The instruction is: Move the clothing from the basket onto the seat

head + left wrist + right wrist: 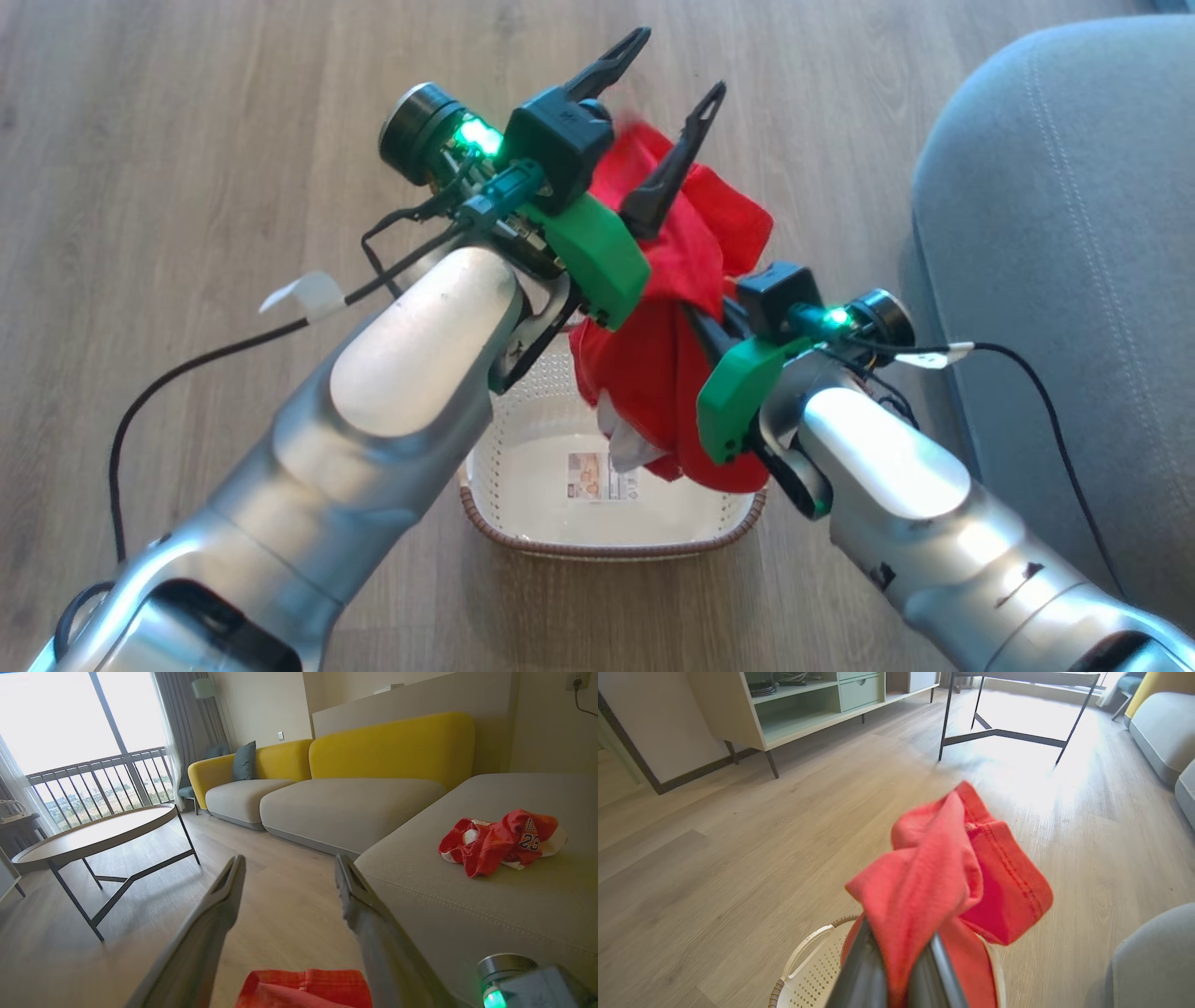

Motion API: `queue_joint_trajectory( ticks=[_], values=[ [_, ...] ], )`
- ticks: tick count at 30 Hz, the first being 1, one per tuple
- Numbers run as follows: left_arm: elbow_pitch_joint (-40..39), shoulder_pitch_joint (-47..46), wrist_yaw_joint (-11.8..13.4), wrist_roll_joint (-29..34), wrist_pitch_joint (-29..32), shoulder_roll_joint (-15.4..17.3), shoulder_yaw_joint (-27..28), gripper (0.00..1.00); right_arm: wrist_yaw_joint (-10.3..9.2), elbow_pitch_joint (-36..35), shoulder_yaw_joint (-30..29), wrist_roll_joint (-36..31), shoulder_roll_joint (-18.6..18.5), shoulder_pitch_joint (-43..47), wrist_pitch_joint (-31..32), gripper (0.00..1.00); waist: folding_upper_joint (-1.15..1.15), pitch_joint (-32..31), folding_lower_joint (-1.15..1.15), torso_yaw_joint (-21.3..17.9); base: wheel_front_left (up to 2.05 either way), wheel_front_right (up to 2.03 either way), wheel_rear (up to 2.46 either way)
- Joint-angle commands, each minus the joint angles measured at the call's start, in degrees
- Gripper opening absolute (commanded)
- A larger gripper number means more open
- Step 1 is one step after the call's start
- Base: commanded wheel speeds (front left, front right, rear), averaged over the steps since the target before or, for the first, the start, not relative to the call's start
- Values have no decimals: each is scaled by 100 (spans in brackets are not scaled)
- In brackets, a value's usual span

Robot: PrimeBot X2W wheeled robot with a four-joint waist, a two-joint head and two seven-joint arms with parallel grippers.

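Now, from the head, my right claw (702, 327) is clamping the clothing (667, 373), a red bundle hanging long from far to near over the basket (607, 553). The seat (1074, 233) is lying to the right, so my right arm is the nearer one. My left claw (674, 70) is pointing far, fingers apart, gripping nothing. Cloth is burying my right fingers. My left forearm and the bundle are covering part of the basket, so I cannot tell what is lying there. A white scrap (627, 443) is dangling low, joined or loose I cannot say.

From the left wrist, my left claw (289, 863) is gaping over bare floor. The seat (467, 914) is spreading to the right, a jersey (502, 842) lying on it, well apart. The clothing (303, 989) is showing cut off at the near edge.

From the right wrist, my right claw (900, 934) is pinching the clothing (943, 877), which is flopping over the tips. The basket (803, 970) is sitting just below, the seat (1153, 956) at the near right, cut off.
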Motion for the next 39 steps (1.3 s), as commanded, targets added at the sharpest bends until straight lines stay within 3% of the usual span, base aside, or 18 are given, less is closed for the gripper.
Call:
queue_joint_trajectory(
  ticks=[1,14,23,35,39],
  values=[
    [-74,-243,-39,-64,31,148,167,100,40,-281,-158,-78,67,-43,-35,0,0,39,0,-94,0,0,0],
    [313,112,-291,-366,48,338,-1,100,40,-1320,-1415,-688,-133,566,-36,0,0,95,0,-950,0,0,0],
    [461,409,-419,-699,52,442,-120,100,40,-1949,-2034,-905,-242,1000,-36,0,0,11,0,-1644,0,0,0],
    [532,801,-463,-947,-109,516,-293,100,40,-2714,-2506,-992,-248,1516,-36,0,0,-178,0,-2879,0,0,0],
    [513,794,-468,-927,-140,460,-385,100,40,-2951,-2785,-1015,-300,1725,-36,0,0,-141,0,-3026,0,0,0]
  ],
)
